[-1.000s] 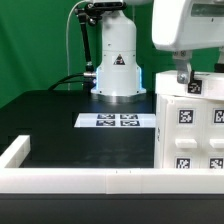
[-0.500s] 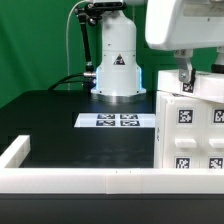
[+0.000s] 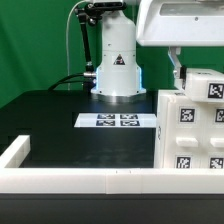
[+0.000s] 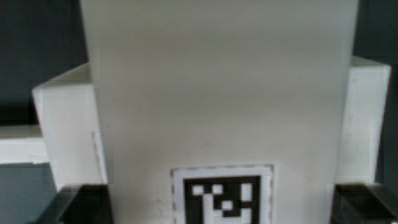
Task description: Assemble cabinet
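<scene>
The cabinet point(image 3: 190, 130), a large white box with black-and-white tags on its faces, stands at the exterior view's right. My gripper point(image 3: 179, 74) hangs over its top and is shut on a white tagged panel point(image 3: 205, 84), holding it flat on the box's top, turned askew. In the wrist view the panel point(image 4: 214, 100) fills the space between my two dark fingertips point(image 4: 71, 205), with its tag at the near end. My gripper point(image 4: 217, 208) is closed across the panel's width. The cabinet's body point(image 4: 63, 120) shows behind the panel.
The marker board point(image 3: 120, 121) lies flat on the black table in front of the robot's white base point(image 3: 116, 65). A long white border rail point(image 3: 80, 181) runs along the front edge and turns up at the exterior view's left point(image 3: 12, 152).
My gripper has turned in place. The tagged panel has turned with it and now lies askew on the cabinet's top.
</scene>
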`<state>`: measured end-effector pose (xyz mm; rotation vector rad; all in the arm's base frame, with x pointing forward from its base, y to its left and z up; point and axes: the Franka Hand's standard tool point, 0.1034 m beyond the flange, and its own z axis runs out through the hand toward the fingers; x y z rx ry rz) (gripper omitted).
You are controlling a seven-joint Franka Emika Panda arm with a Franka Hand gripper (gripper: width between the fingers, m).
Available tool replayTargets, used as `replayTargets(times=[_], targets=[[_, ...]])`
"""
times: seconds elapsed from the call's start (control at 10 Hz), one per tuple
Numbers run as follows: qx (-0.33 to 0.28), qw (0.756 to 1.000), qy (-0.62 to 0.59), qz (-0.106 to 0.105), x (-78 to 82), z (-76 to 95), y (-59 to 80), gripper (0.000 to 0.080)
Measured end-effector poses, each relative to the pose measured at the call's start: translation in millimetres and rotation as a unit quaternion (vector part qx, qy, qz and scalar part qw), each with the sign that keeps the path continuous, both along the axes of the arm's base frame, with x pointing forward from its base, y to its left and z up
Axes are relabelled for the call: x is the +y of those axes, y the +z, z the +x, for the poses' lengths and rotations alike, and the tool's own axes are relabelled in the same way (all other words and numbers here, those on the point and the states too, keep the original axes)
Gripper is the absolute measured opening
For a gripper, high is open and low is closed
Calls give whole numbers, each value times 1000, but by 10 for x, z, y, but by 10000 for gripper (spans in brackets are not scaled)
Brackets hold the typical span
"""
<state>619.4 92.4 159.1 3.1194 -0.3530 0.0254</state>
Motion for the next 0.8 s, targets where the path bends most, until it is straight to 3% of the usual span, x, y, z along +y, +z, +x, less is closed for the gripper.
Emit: replayTargets(times=[0.3,0.8], targets=[[-2,996,-91,2,-10,9,-2,560],[-12,953,-302,9,-10,-4,2,560]])
